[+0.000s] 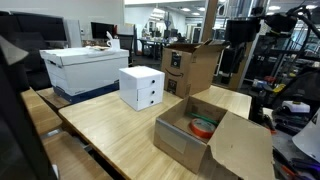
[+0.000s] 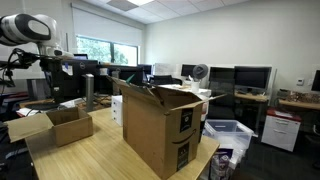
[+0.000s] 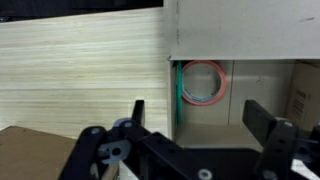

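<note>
tape roll and stick: a red ring and a straight green stick, the red one lying flat and the green one beside it, on the floor of the open cardboard box (image 1: 175,140), close against the wall on the counter side.
open cardboard box: flaps spread, standing near a corner of the wooden counter (image 1: 100,125).
gripper (image 3: 200,115): hangs above the box's edge, jaws spread wide and empty.
relation: in the wrist view the tape roll and stick lie straight ahead of the gap between the jaws and lower down. As a flat ring the red one has no long axis.
around: white drawer unit (image 1: 141,87) and tall cardboard box (image 1: 190,68), both further along the counter.

Matt cardboard box (image 3: 240,30) on smooth wooden table (image 3: 80,70).
</note>
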{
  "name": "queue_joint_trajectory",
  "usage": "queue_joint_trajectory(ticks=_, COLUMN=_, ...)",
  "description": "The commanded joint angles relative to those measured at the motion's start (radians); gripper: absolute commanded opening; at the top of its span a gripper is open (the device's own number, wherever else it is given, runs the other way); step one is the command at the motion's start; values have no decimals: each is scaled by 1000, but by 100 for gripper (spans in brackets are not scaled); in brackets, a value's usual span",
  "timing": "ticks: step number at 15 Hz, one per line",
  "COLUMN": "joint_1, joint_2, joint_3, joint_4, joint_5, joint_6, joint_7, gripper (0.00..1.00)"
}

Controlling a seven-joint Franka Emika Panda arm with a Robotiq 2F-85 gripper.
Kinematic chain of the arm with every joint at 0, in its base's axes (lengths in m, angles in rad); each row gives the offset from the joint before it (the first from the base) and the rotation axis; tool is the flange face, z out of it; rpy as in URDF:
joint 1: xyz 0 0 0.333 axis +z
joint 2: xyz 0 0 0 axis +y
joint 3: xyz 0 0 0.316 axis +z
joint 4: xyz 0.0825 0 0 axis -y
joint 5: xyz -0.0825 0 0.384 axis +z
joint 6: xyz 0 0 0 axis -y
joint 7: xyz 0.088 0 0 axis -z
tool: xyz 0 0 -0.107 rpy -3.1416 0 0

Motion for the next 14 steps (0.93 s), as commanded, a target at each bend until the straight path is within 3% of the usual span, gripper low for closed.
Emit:
queue_joint_trajectory(ticks=1, joint_1=53, joint_2=46, joint_3=25, joint_4=17, joint_5=69, joint_6=47, joint_7=20, gripper=100)
queue_joint_trajectory(ticks=6, joint_1=126, joint_2=169, joint_3=46, joint_4=99, joint_5=209, joint_6=82, joint_7=3, gripper=100)
queue_joint_trajectory(ticks=7, joint_1=131, joint_2=187, joint_3=52, joint_4=111, joint_5=213, joint_6=93, joint_7=3, gripper=100)
queue_joint_trajectory(ticks=8, joint_1=121, joint_2=112, joint_3=42, joint_4=69, joint_5=177, joint_6=58, joint_7=4, gripper=100)
queue_joint_trajectory(ticks=14, joint_1=125, joint_2=132, joint_3=40, joint_4=82, joint_5=179, joint_6=60, joint_7=3, gripper=100)
